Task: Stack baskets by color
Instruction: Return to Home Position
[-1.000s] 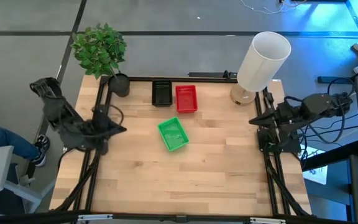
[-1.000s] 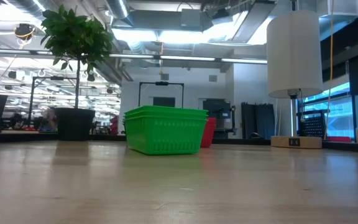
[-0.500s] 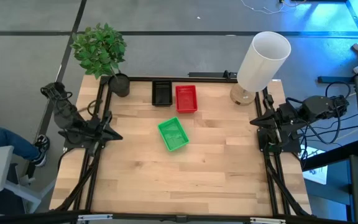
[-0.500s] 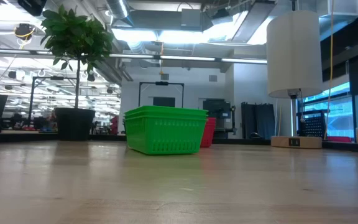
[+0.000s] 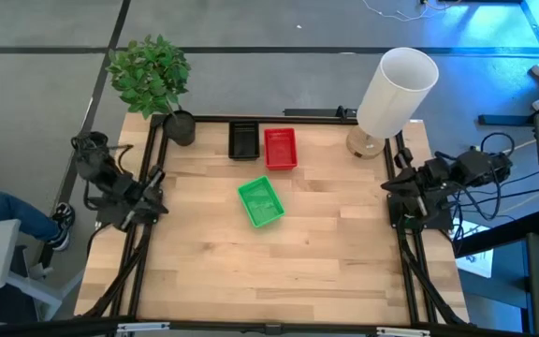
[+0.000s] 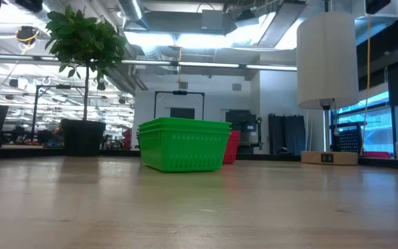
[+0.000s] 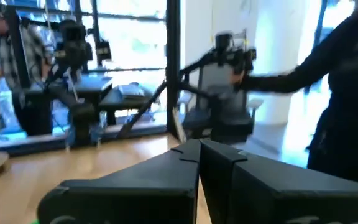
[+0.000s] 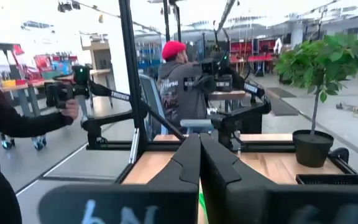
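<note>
From above I get grey floor all round the pale wood counter, washed blue out past the right jaws' side. A leafy potted plant sits at the far corner nearer the left jaws, and a white-shaded lamp at the far corner nearer the right jaws. Looking level across the counter, I see an open hall with bright ceiling lights, a white wall and blue-tinted windows. Ahead of the right jaws a person in a red cap stands facing away.
</note>
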Tool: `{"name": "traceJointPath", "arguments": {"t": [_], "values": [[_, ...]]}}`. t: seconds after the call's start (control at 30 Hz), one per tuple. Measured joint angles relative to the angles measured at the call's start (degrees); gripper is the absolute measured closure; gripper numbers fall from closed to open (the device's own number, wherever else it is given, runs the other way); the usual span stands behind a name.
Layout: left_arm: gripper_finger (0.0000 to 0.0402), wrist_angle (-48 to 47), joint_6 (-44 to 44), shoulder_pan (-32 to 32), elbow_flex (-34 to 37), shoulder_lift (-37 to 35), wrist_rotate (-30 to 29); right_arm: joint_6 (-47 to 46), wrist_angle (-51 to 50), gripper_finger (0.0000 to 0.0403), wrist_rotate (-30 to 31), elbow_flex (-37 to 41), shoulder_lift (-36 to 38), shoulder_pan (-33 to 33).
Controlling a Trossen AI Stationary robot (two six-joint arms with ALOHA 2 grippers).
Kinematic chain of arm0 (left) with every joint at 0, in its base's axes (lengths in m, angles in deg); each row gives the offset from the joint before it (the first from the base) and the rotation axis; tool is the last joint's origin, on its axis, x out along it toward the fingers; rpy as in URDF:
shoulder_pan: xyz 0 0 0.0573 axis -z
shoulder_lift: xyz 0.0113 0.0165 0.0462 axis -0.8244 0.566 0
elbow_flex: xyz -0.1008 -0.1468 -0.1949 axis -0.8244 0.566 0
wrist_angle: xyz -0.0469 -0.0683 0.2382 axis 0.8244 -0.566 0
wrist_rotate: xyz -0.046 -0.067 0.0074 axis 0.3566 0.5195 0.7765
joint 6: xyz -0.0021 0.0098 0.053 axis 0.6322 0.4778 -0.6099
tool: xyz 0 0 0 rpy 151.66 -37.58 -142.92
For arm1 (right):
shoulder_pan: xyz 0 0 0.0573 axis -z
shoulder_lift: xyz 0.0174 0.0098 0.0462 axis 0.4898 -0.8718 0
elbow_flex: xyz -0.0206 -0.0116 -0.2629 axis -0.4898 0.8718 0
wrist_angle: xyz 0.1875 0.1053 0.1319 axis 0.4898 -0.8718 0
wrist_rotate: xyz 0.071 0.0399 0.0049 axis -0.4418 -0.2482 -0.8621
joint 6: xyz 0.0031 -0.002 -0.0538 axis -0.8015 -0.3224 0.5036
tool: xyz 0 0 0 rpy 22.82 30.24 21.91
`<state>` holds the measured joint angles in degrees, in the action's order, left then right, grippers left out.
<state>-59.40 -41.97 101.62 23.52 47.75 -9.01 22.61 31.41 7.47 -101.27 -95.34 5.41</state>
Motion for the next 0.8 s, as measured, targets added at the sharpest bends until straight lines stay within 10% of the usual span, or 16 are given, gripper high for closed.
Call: {"name": "traceJointPath", "arguments": {"t": [0.8], "values": [[0.0402,19.2,-3.3,-0.1,18.6,0.0,-4.4,7.6,15.4,0.0403,-1.6,21.2,10.3,0.0]]}}
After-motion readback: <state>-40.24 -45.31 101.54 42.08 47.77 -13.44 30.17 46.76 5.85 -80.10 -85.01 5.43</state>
